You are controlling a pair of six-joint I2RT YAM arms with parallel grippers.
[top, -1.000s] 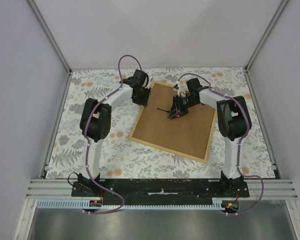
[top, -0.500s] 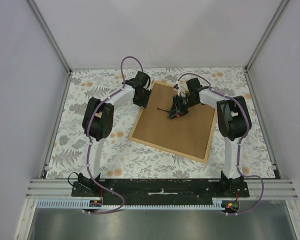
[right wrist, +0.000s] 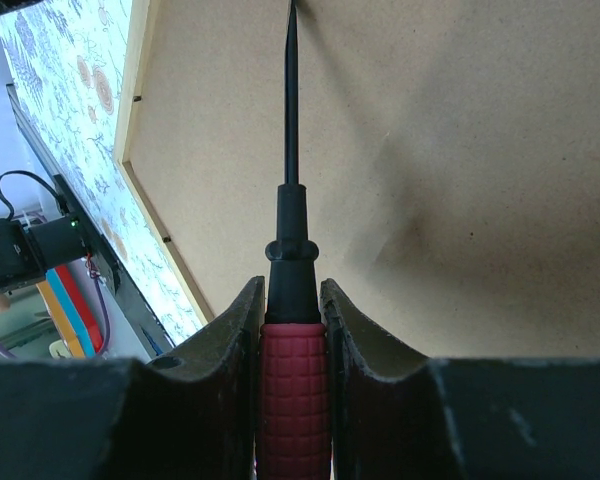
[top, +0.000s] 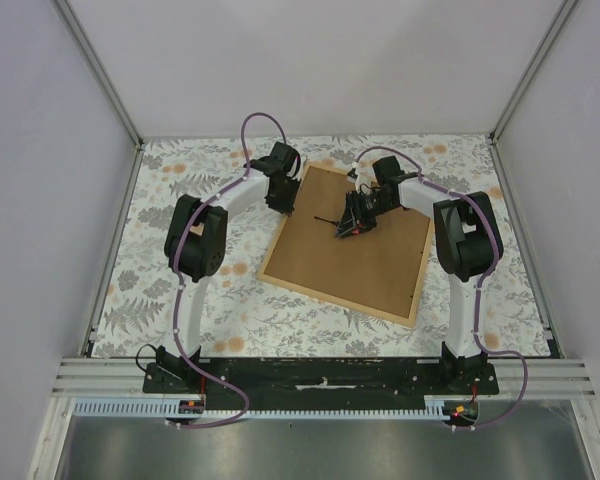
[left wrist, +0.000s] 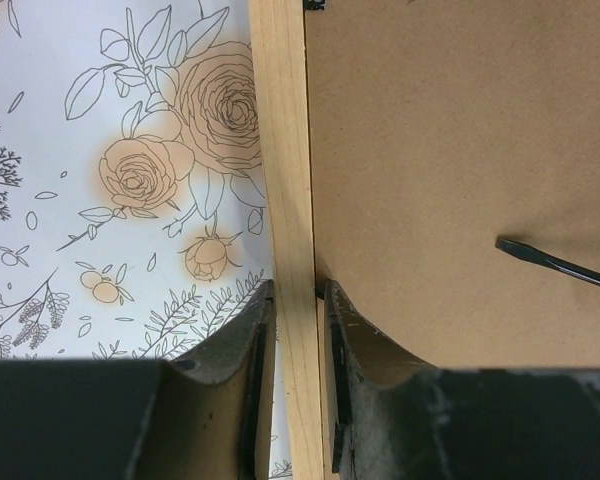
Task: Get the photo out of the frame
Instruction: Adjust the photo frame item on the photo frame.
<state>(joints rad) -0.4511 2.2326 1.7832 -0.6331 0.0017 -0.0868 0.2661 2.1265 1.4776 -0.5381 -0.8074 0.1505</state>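
While face-down, frame (top: 350, 262) edge tight in left tool (left wrist: 298, 292), screwdriver (right wrist: 290, 225) tight in right tool (right wrist: 292, 288).

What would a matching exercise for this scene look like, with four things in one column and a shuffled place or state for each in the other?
Column one:
1. left gripper
2. right gripper
3. screwdriver
4. frame

Column two:
A. lies back up on the floral cloth
B. red handle clamped, tip over the brown back
C. astride a wooden edge
D. shut on a tool

Pairs: 1-C, 2-D, 3-B, 4-A
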